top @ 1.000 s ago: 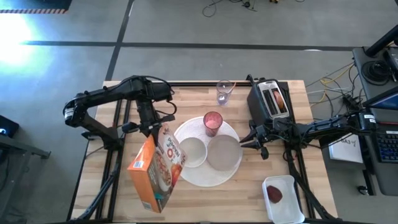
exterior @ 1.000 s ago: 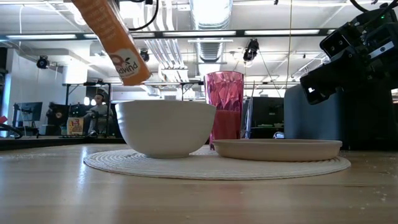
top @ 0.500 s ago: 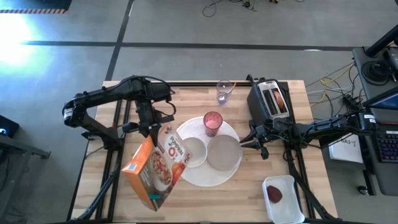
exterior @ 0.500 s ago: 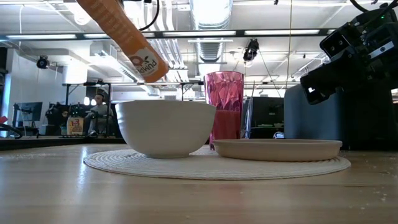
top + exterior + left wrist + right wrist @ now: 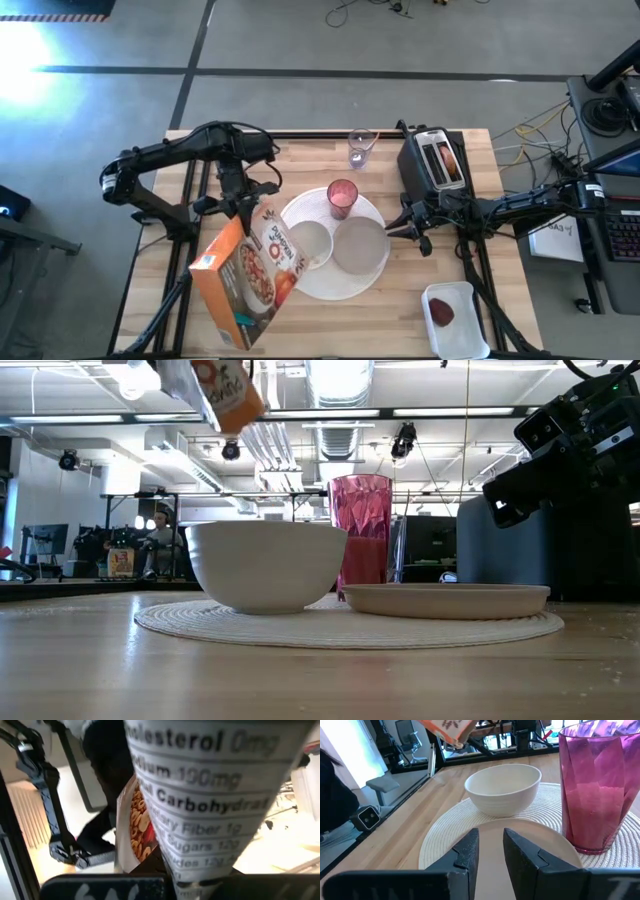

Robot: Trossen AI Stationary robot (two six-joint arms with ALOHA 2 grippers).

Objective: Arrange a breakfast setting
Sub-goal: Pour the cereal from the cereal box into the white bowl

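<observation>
**One cereal box in the air, one bowl beneath it**

The left gripper (image 5: 240,203) has its fingers clamped on one orange cereal box (image 5: 247,272), held tilted above the table, its top corner near the bowl's 9 o'clock edge. One big round white placemat (image 5: 300,282) lies mid-table and carries three things: one small white bowl (image 5: 309,243) at its 9 o'clock, one small pale plate (image 5: 360,246) at its 3 o'clock, and one pink cup (image 5: 342,197) at its 12 o'clock. One clear glass (image 5: 360,148) stands farther off at 12 o'clock, apart from the placemat. One toaster (image 5: 434,160) sits at 2 o'clock with one bread ring (image 5: 456,160) in a slot. One white tray (image 5: 455,320) at 5 o'clock holds one dark-red fruit (image 5: 441,313). The right gripper (image 5: 489,851) hovers at the small plate's 3 o'clock rim, its two fingers (image 5: 468,851) slightly parted with nothing between them
</observation>
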